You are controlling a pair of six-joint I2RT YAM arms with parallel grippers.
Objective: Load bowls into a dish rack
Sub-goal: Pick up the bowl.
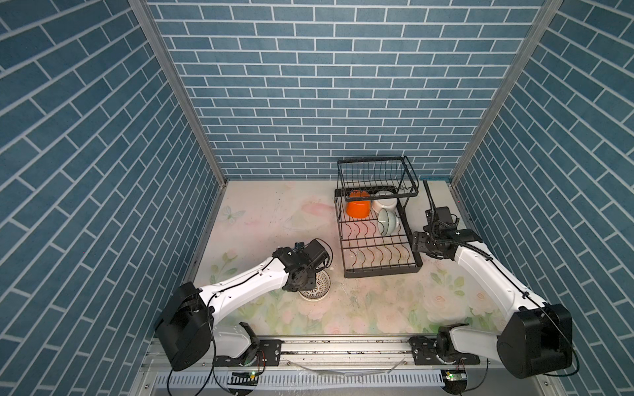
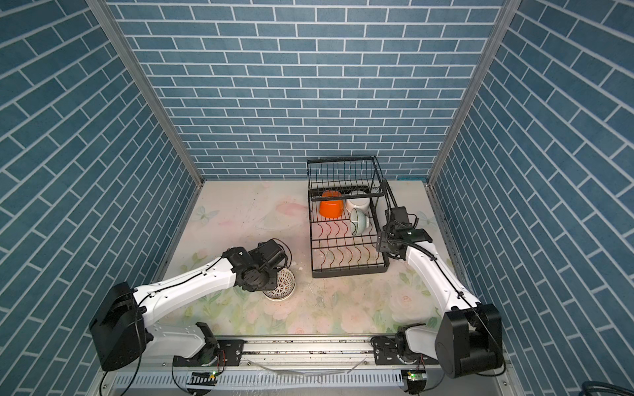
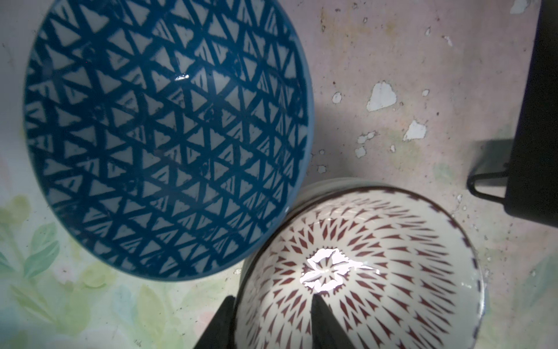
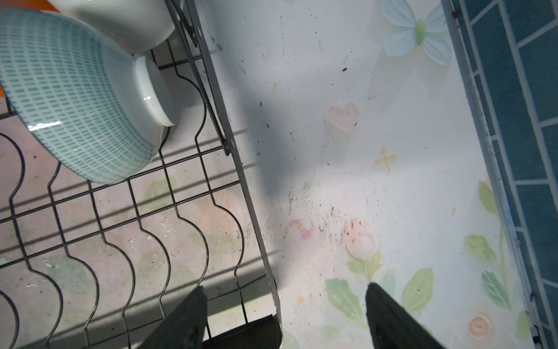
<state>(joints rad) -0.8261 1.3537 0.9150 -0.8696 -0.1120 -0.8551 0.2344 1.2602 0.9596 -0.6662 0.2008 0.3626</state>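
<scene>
The reddish-brown patterned bowl [image 3: 377, 272] stands upright on the table next to the blue-and-white bowl [image 3: 166, 136]. My left gripper [image 3: 271, 326] straddles its rim, one finger [image 3: 222, 326] outside and the other inside. Whether they press the wall is unclear. Both top views show this patterned bowl [image 1: 314, 286] [image 2: 279, 286] half under my left wrist. The black dish rack [image 1: 377, 247] [image 2: 346, 253] holds an orange bowl [image 1: 358, 205], a white bowl [image 1: 385, 204] and a mint bowl [image 1: 387, 222] [image 4: 75, 99]. My right gripper [image 4: 285, 288] hangs open over the rack's right rail [image 4: 255, 211], holding nothing.
The rack's raised basket tier [image 1: 375, 171] stands over its far end, above the orange and white bowls. A corner of the rack [image 3: 537, 121] lies close to the patterned bowl. Blue brick walls [image 1: 103, 171] close in three sides, and the arms' rail [image 1: 343, 346] runs along the front.
</scene>
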